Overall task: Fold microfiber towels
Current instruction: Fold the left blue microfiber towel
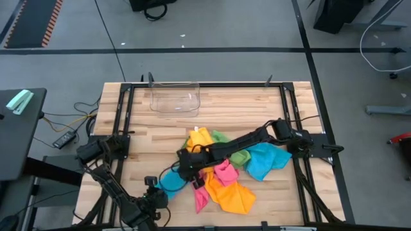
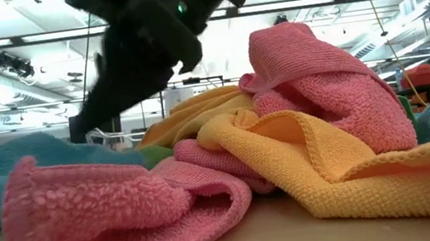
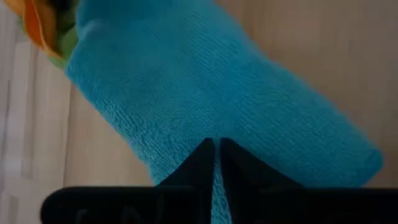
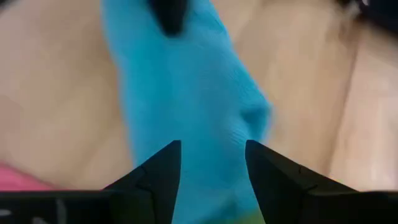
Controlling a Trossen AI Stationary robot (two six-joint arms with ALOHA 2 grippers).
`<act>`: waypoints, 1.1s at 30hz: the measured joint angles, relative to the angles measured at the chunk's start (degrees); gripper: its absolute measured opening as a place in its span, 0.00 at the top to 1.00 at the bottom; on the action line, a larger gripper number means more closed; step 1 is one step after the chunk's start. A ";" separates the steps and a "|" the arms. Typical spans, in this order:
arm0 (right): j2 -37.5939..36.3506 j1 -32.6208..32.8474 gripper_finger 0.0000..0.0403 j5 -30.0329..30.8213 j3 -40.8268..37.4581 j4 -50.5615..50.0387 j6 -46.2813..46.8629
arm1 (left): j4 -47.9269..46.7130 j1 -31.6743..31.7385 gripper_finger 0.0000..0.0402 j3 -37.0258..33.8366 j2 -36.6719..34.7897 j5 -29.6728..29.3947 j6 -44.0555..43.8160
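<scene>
I have the wooden table (image 1: 212, 109) under both arms, with a clear plastic bin (image 1: 174, 98) at its far edge and the microfiber towels (image 1: 225, 176) heaped unfolded in the middle toward the near side: a large blue towel (image 1: 266, 160) on the right, orange-yellow towel (image 1: 232, 194) and pink towel (image 1: 225, 172) tangled near the front, a green towel (image 1: 239, 156) poking out behind. A second, smaller blue towel (image 3: 211, 93) lies at the pile's near-left edge, stretched between my two arms. My left gripper (image 3: 216, 163) is pinched shut on the small blue towel's near end; my right gripper (image 4: 211, 163), reaching in over the pile, has its fingers parted astride the towel, not clamping it. My worry is that only one end is held: if I lift or pull left now, the free end could drag across the heap, snag the pink or orange cloth and bunch up instead of spreading flat.
</scene>
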 joint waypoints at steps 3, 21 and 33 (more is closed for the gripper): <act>0.09 1.85 0.53 -0.10 0.00 3.66 -1.83 | 0.03 -0.41 0.93 -0.93 0.00 0.05 -0.07; 0.81 -2.11 0.54 0.58 -12.63 29.44 1.71 | 2.69 -2.10 0.91 -0.93 0.00 -1.87 -1.38; 0.07 -4.72 0.63 13.21 -12.49 11.58 13.40 | 3.81 -1.65 0.88 -0.93 0.00 -1.86 -1.27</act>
